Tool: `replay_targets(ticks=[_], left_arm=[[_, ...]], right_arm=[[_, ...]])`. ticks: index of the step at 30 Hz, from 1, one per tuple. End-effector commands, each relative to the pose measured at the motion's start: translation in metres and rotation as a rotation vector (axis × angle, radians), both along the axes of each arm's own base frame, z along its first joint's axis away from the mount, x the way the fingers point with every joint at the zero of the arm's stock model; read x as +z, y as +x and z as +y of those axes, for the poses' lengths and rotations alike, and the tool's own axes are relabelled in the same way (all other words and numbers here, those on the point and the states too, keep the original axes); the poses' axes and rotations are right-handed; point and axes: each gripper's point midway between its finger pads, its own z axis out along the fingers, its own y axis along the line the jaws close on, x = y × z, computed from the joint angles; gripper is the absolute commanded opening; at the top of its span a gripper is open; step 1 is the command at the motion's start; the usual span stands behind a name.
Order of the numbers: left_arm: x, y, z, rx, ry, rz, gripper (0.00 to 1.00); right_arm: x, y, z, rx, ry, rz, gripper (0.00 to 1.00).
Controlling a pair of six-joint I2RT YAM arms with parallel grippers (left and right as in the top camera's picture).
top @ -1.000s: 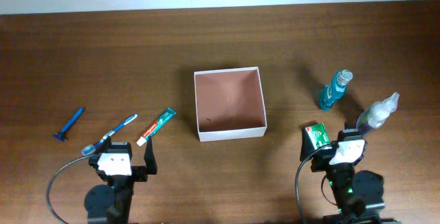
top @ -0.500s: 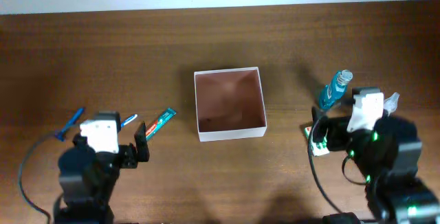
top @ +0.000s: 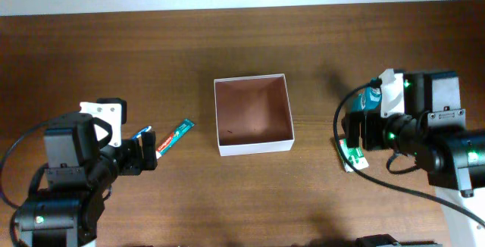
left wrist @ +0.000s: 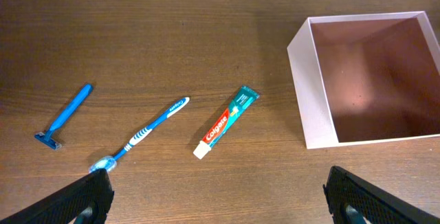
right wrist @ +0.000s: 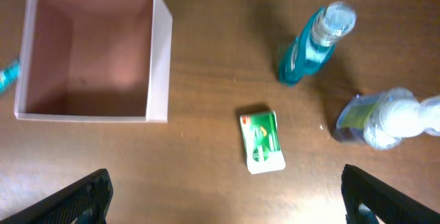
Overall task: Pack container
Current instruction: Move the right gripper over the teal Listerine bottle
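Observation:
The container (top: pixel 254 115) is a square white-walled box with a reddish-brown inside, empty at mid-table; it also shows in the left wrist view (left wrist: pixel 313 93) and the right wrist view (right wrist: pixel 89 52). A toothpaste tube (left wrist: pixel 225 121), a blue toothbrush (left wrist: pixel 148 134) and a blue razor (left wrist: pixel 64 115) lie to its left. A green packet (right wrist: pixel 262 141), a blue bottle (right wrist: pixel 313 44) and a clear bottle with a white cap (right wrist: pixel 381 119) are to its right. My left gripper (left wrist: pixel 218 193) is open and empty above the table, nearer than the toothbrush. My right gripper (right wrist: pixel 225 189) is open and empty above the table, nearer than the green packet.
In the overhead view the left arm (top: pixel 76 164) hides the razor and part of the toothbrush (top: pixel 142 132). The right arm (top: pixel 417 126) hides the clear bottle and part of the blue bottle (top: pixel 367 99). A white wall edge runs along the table's far side.
Both arms have risen from the front edge and swung over their items, the left toward the toothbrush, the right toward the bottles. No object has moved.

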Motion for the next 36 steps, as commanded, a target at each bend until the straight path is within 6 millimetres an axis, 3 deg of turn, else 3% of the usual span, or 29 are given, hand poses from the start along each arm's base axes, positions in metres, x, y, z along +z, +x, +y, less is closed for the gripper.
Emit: replay_targets(ticks=[1, 7, 8, 14, 27, 31, 36], left_arm=[[0.011, 0.000, -0.003, -0.007, -0.012, -0.026, 0.99], [0.002, 0.003, -0.003, -0.006, -0.012, 0.020, 0.99], [-0.003, 0.004, -0.003, -0.006, -0.013, 0.041, 0.99], [-0.020, 0.009, -0.002, -0.004, -0.012, 0.120, 0.99], [-0.039, 0.020, -0.002, -0.003, -0.014, 0.200, 0.99], [-0.039, 0.021, -0.002, -0.003, -0.014, 0.199, 0.99], [-0.039, 0.021, -0.002, -0.003, -0.014, 0.199, 0.99]], right_arm=[[0.014, 0.019, -0.002, -0.082, 0.060, -0.044, 0.98], [0.008, 0.057, -0.033, -0.204, 0.022, -0.006, 0.99], [0.002, 0.069, -0.045, -0.254, 0.008, 0.017, 0.98], [-0.033, 0.091, -0.067, -0.330, 0.010, 0.124, 0.98], [-0.118, 0.117, -0.077, -0.371, -0.019, 0.360, 0.98], [-0.130, 0.124, -0.078, -0.371, -0.020, 0.371, 0.98], [-0.130, 0.127, -0.086, -0.391, -0.015, 0.358, 0.98]])
